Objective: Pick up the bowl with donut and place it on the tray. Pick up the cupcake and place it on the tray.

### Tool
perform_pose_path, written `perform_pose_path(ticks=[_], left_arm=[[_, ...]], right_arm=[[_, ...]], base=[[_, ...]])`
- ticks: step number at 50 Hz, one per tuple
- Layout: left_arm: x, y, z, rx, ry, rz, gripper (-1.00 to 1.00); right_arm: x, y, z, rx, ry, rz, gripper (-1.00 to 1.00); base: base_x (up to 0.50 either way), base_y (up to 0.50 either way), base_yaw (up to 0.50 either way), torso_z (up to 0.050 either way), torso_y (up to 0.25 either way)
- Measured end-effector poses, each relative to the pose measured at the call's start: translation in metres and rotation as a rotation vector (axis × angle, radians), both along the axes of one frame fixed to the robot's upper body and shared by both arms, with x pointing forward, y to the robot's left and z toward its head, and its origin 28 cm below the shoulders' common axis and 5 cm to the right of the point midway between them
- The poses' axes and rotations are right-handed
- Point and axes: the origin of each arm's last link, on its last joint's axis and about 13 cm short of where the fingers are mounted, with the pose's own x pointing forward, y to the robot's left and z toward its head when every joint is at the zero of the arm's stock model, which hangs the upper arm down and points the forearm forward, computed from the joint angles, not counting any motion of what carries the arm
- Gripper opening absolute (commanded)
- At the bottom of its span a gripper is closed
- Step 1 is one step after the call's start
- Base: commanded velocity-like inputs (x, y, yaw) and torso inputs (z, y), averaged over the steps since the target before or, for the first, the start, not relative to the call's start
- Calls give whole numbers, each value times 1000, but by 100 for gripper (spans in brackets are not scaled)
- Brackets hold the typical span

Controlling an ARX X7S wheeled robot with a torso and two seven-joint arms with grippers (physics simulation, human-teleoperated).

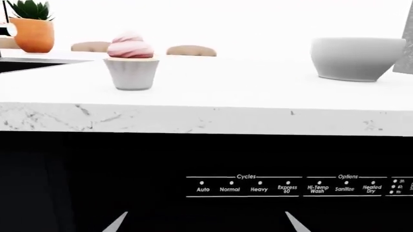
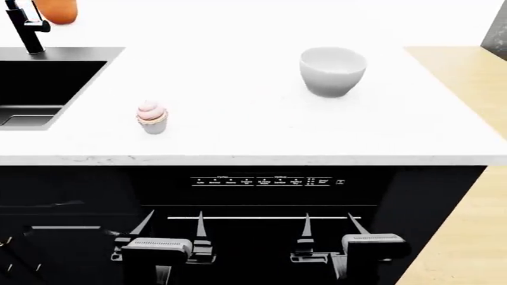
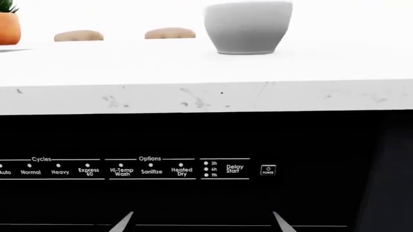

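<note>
The pink-frosted cupcake (image 2: 152, 117) (image 1: 132, 63) stands on the white counter (image 2: 237, 127), near its front at the left. The white bowl (image 2: 333, 71) (image 1: 355, 58) (image 3: 247, 26) stands upright further back at the right. The donut is hidden, as no view looks into the bowl far enough. The tray is out of view. Both grippers hang below the counter's edge, in front of the black dishwasher panel (image 2: 262, 181). My left gripper (image 2: 173, 222) (image 1: 206, 224) is open and empty, below the cupcake. My right gripper (image 2: 330, 222) (image 3: 202, 223) is open and empty too, below the bowl.
A black sink basin (image 2: 47, 89) with a black faucet (image 2: 28, 27) is set into the counter at the left. An orange plant pot (image 2: 56, 9) (image 1: 32, 31) stands behind it. Beige seat backs (image 1: 190, 50) show beyond the counter. A grey sliver (image 2: 497, 24) cuts the far right edge.
</note>
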Motion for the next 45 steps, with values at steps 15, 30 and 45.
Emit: perform_pose_path(ticks=[15,30,45], left_arm=[[0,-1,0,-4,-2,6,100],[-2,1,4,-19,-33,15,100],[-9,10,50,-41,-132,136,100]], right_arm=[[0,-1,-1,-9,-1,-8,100],[-2,-1,1,4,-5,-16,100],[-10,-8,46,44,-68,-40,100]], base=[[0,-157,0,10,0],[0,0,0,27,0],[0,0,0,0,0]])
